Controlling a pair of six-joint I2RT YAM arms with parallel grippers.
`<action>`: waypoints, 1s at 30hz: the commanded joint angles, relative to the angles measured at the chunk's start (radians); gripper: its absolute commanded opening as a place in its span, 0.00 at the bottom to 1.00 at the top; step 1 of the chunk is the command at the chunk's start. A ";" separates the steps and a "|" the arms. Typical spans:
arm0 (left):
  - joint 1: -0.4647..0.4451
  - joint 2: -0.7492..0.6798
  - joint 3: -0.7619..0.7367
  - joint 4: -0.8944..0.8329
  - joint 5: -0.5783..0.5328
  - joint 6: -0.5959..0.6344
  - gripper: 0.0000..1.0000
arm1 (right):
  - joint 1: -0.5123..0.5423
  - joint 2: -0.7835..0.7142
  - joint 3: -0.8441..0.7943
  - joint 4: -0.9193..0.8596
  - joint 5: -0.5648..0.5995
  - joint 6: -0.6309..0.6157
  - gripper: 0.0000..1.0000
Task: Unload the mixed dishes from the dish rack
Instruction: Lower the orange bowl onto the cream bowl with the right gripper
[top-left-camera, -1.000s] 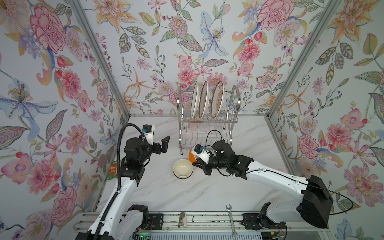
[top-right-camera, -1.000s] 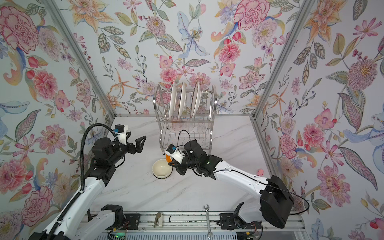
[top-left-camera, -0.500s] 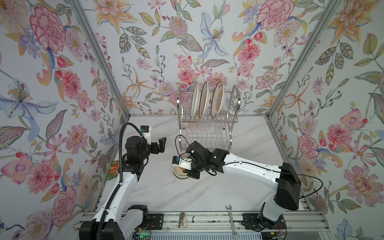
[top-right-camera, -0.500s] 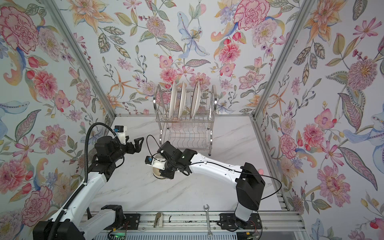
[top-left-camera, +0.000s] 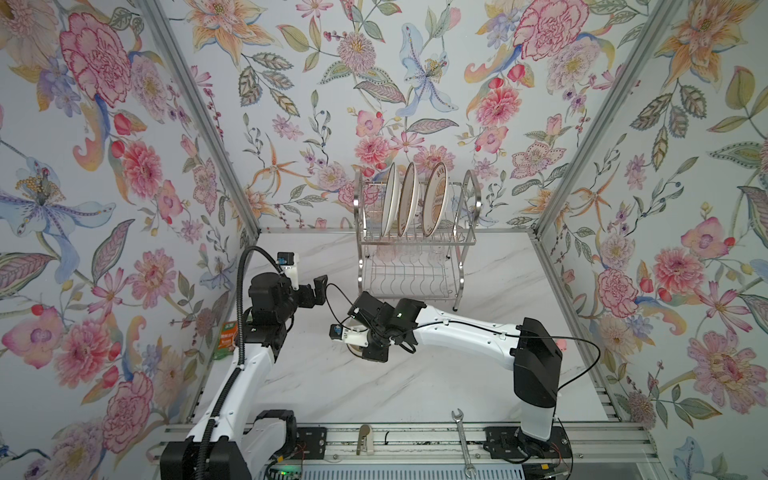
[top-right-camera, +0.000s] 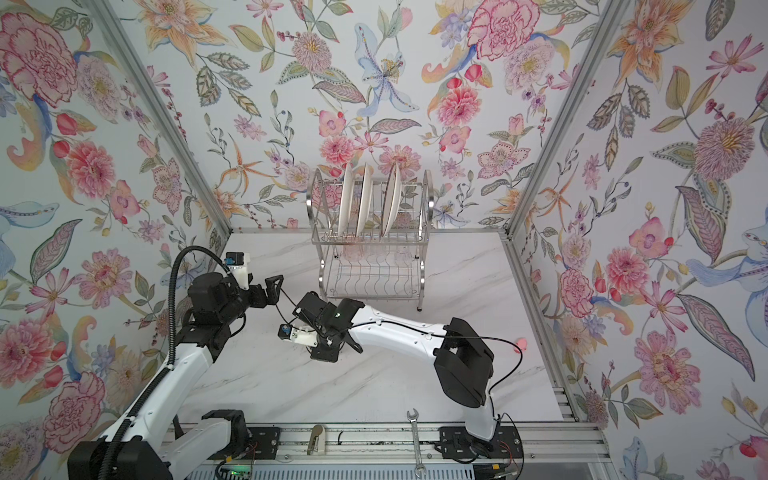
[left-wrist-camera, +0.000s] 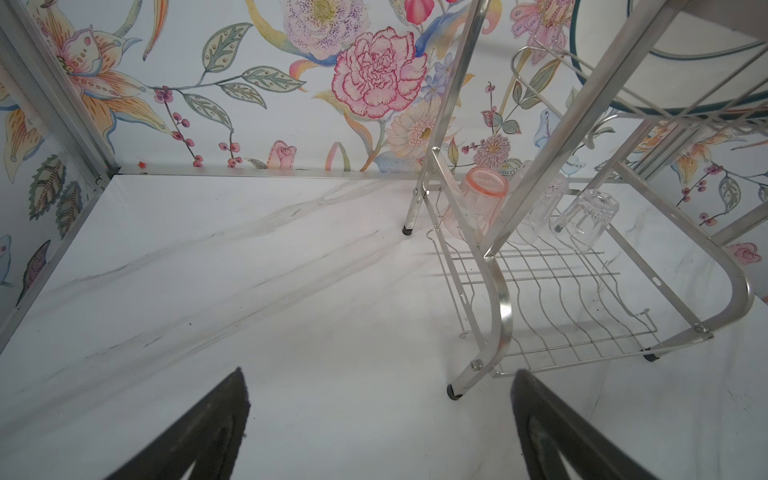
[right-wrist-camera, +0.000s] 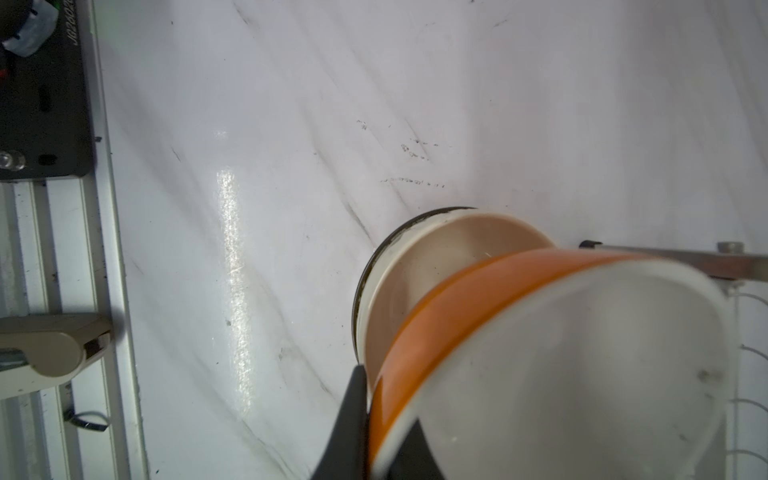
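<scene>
My right tool (top-left-camera: 371, 352) was clamped narrow on the rim of the orange bowl (right-wrist-camera: 519, 316), one finger (right-wrist-camera: 353, 415) outside the wall and the other inside. The bowl hung tilted over the cream bowl (right-wrist-camera: 415, 266), which sat mid-bench ahead of the dish rack (top-left-camera: 415, 253). I could not tell whether the two bowls touched.

My left tool (left-wrist-camera: 374, 436) stood wide and held nothing, over bare bench (left-wrist-camera: 249, 291) near the rack's front left leg. The rack stood at the middle of the back edge, with three plates (top-left-camera: 407, 199) upright in its top tier.

The bench lay open toward the front edge and the back left corner. A snack packet (top-left-camera: 226, 338) lay at the left edge and a wrench (top-left-camera: 462, 440) on the front rail.

The left wrist view showed most clearly the pink tumbler (left-wrist-camera: 478, 203) and clear tumblers (left-wrist-camera: 590, 216) at the back of the lower tier. In both top views the right arm hid nearly all of both bowls.
</scene>
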 joint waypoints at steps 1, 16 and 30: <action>0.014 -0.027 -0.014 -0.005 -0.020 0.021 0.99 | 0.004 0.022 0.051 -0.037 0.026 -0.009 0.00; 0.015 -0.020 -0.028 0.019 0.021 0.019 0.99 | 0.006 0.064 0.069 -0.066 0.005 0.010 0.08; 0.015 -0.023 -0.013 -0.003 0.036 0.036 0.99 | 0.006 0.086 0.099 -0.065 -0.031 0.020 0.31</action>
